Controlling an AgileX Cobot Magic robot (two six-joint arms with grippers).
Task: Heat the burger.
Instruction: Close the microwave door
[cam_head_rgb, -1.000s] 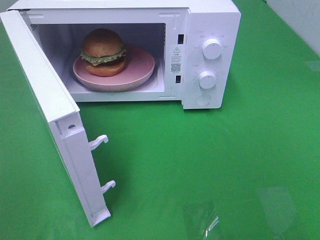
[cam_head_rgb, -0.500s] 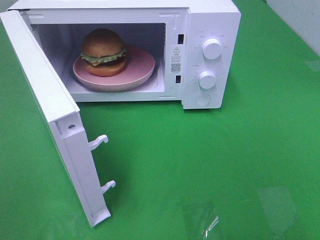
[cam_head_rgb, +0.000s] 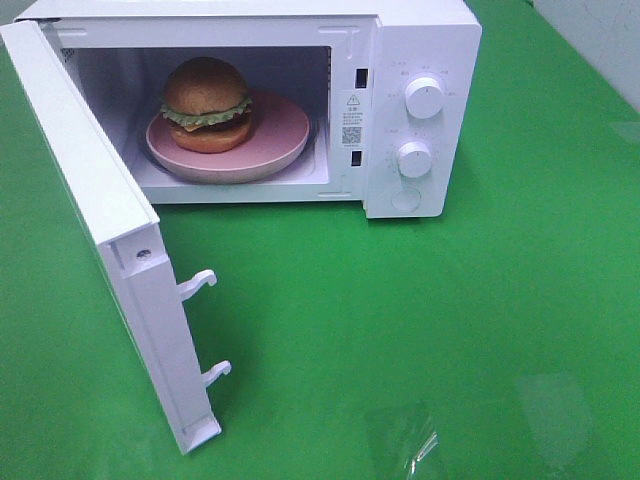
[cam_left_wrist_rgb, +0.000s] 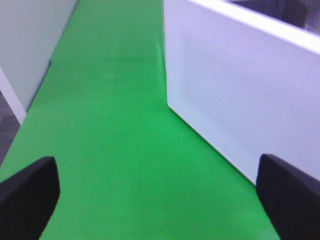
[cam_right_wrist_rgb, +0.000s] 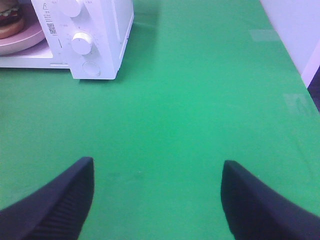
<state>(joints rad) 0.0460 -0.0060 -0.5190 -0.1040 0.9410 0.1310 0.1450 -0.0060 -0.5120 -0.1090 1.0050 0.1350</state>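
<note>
burger (cam_head_rgb: 206, 103): set on plate (cam_head_rgb: 285, 130) inside microwave (cam_head_rgb: 440, 40), loading judged done | door (cam_head_rgb: 100, 200): swung wide, closing judged next | left end effector (cam_left_wrist_rgb: 157, 200): spread wide, empty, held beside door's outer face, likely placed to push | right end effector (cam_right_wrist_rgb: 157, 200): spread wide, empty, over worktop (cam_head_rgb: 450, 320)
</note>
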